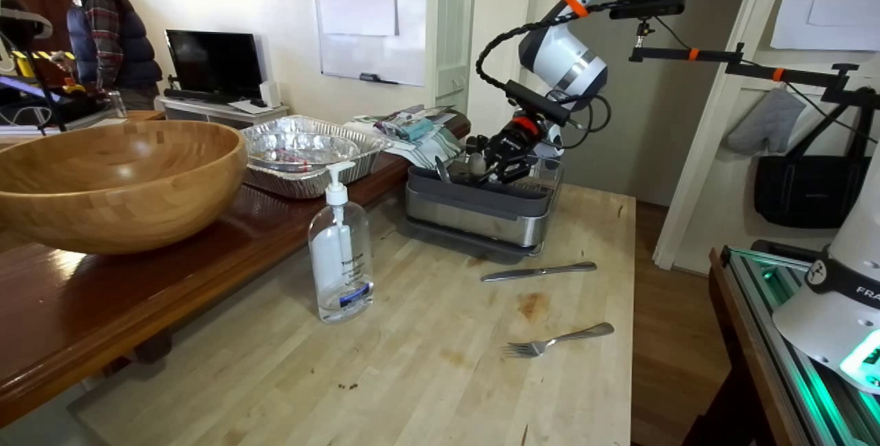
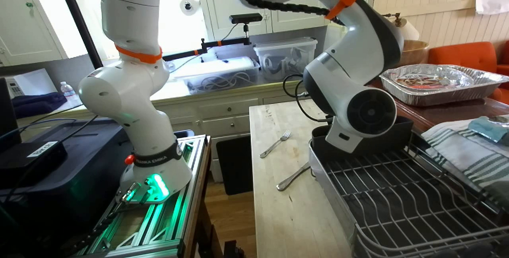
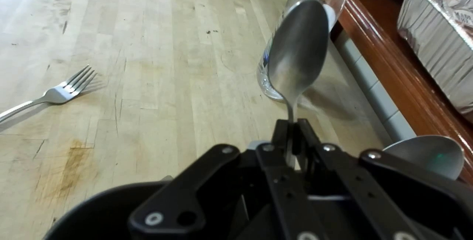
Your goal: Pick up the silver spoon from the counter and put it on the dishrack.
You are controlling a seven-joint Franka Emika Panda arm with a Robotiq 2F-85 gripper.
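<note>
My gripper (image 3: 292,131) is shut on a silver spoon (image 3: 300,44) by its handle, bowl up in the wrist view; the handle's lower end is hidden. In an exterior view the gripper (image 1: 489,176) is low at the dark grey utensil holder (image 1: 474,190) on the dishrack (image 1: 474,220). The held spoon's bowl (image 1: 476,164) shows beside the fingers. Another spoon (image 3: 430,156) stands at the holder's side, left of the gripper. The dishrack (image 2: 338,210) sits on the pale counter (image 1: 426,370); in that exterior view the arm hides the gripper.
A knife (image 1: 540,272) and a fork (image 1: 557,341) lie on the counter. A pump bottle (image 1: 342,260) stands near the reddish-brown tabletop (image 1: 275,226), which holds a wooden bowl (image 1: 117,185), foil trays (image 1: 295,181) and a striped towel (image 2: 465,142).
</note>
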